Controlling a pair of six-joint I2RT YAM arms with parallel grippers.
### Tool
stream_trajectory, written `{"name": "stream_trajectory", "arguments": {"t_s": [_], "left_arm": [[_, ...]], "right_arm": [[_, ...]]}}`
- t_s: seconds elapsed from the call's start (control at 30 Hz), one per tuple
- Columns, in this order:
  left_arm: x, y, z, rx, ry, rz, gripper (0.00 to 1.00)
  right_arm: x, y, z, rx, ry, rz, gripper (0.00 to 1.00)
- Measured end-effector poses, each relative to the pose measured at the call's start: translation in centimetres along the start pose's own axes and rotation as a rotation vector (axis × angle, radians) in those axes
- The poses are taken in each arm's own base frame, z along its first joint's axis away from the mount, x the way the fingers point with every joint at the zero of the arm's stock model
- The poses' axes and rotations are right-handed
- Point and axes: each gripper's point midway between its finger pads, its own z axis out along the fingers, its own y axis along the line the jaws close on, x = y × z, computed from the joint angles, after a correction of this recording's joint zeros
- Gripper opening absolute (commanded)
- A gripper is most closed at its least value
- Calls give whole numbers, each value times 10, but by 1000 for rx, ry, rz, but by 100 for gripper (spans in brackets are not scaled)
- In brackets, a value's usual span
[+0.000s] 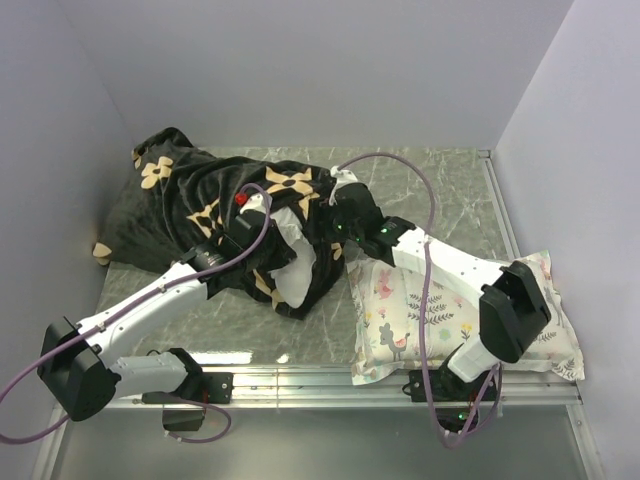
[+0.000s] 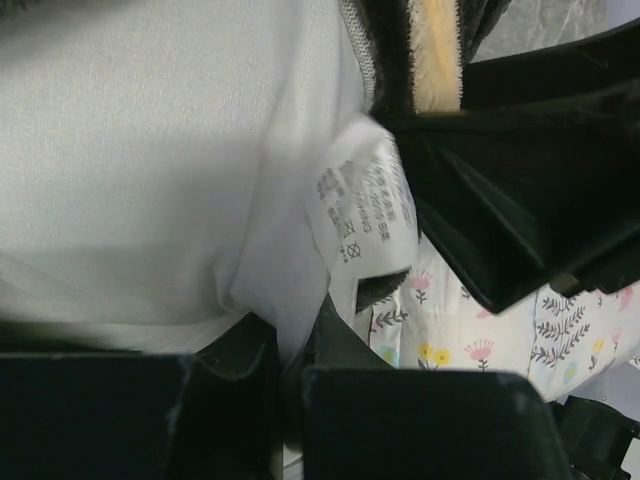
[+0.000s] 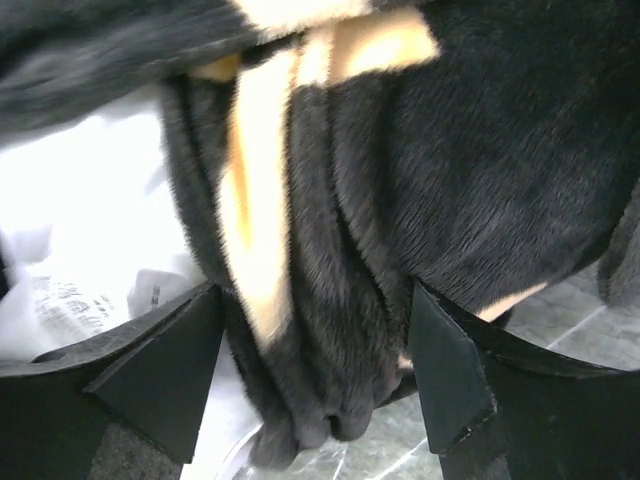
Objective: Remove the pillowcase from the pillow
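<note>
Top cam: I'm seeing the pillowcase (image 1: 190, 200) lying bunched across the back-left of the bench (image 1: 465, 205), w/ the pillow (image 1: 295, 268) poking out of its open end toward the near side. Both arms are reaching into that opening, L tool (image 1: 250, 205) from the left and R tool (image 1: 342, 210) from the right, near each other. The floral pillow (image 1: 450, 320) is sitting at the near-right corner, partly under the R arm. From up here I'm not able to read either tool's state, since wrists and fabric are covering the tips.

L wrist cam is filling that in. L tool (image 2: 290, 350) is clamped together on a pleat of the pillow (image 2: 140, 170), w/ white cloth running down btwn the fingers (image 2: 400, 420). The care tag (image 2: 365, 200) is hanging just beside the pinch, print facing the cam. A black part of R tool is crossing the right side just beyond the tag, w/ the pillowcase edge (image 2: 435, 40) above and the floral pillow (image 2: 470, 340) below.

R wrist cam is giving the other side. R tool (image 3: 315, 310) is closed on the cloth, and a thick fold of pillowcase (image 3: 330, 330) is squeezed btwn its fingers. The pillow (image 3: 80, 200) and tag (image 3: 75, 300) are showing at left, w/ a bit of bench (image 3: 570, 320) at lower right.
</note>
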Motion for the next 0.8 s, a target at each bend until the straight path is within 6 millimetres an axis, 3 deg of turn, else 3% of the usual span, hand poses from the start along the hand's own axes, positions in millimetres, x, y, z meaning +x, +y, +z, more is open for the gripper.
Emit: {"name": "stream_trajectory", "arguments": {"t_s": [0.03,0.07,0.13,0.23,0.33,0.43,0.8], "left_arm": [[0,0,0,-2,1,0,0],[0,1,0,-3,0,0,0],[0,0,0,-3,-2,0,0],[-3,-1,-5,5,-12,0,0],[-8,-3,-16,21,-33,-4,0],[-15,-6,-34,52,-72,-13,0],[-19,10,-93,78,-140,-37,1]], "right_arm": [[1,-3,3,19,5,-3,71],[-1,-6,5,38,5,-4,49],[-5,-15,6,81,-4,-8,23],[-17,-40,6,157,-23,30,8],[-25,-73,9,234,-23,81,0],[-31,-97,17,279,-7,135,0],[-62,-113,62,158,73,316,0]]}}
